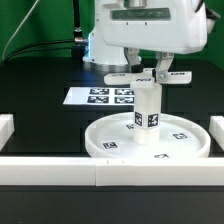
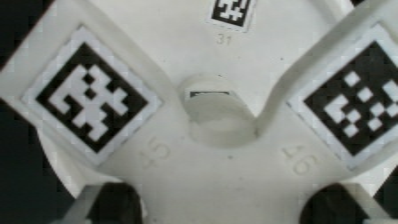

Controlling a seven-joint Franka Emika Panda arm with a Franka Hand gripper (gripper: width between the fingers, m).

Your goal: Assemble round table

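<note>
The large rimmed round disc (image 1: 185, 140) lies flat near the front of the table. The short thick cylinder leg (image 1: 148, 108) stands upright on the disc's middle, tags on its side. The cross-shaped base (image 1: 176, 76) sits level on top of the leg. My gripper (image 1: 150, 66) comes straight down onto it and is shut on the middle of the cross. In the wrist view the base (image 2: 196, 60) fills the frame, with two tagged arms and an open notch between them. The dark fingers (image 2: 116, 200) press either side of the white middle between them; the gripper (image 2: 222, 205) holds it.
The marker board (image 1: 106, 96) lies behind the disc toward the exterior view's left. Long white border bars run along the front edge (image 1: 100, 172) and the exterior view's left side (image 1: 5, 128). The robot's base stands at the back.
</note>
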